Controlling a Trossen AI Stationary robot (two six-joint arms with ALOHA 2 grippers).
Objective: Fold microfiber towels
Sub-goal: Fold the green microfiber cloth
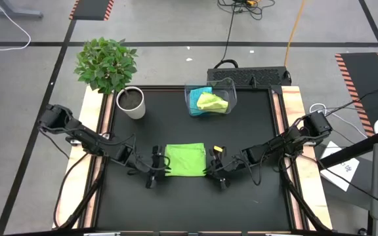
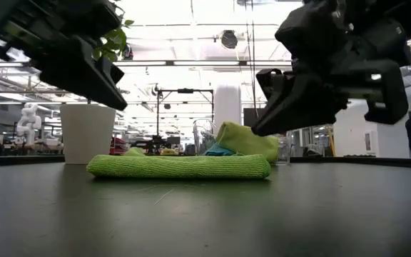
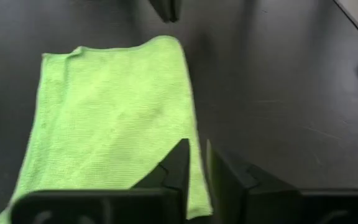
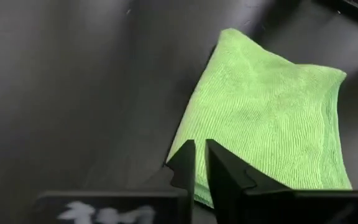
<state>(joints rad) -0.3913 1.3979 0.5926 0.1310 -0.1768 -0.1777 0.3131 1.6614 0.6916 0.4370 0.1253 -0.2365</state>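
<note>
folded lime-green fuzzy microfiber towel (image 1: pixel 185 159) lies flat mid-worktop. left end effector (image 1: pixel 156 166) at its 9 o'clock, right end effector (image 1: pixel 215 169) at 3 o'clock; both narrowly parted above its edges, gripping nothing.

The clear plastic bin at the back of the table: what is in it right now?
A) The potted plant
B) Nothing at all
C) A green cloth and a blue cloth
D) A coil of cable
C: in the overhead view the clear bin holds a crumpled green cloth on top of a blue cloth, while another green towel lies flat on the table.
</note>
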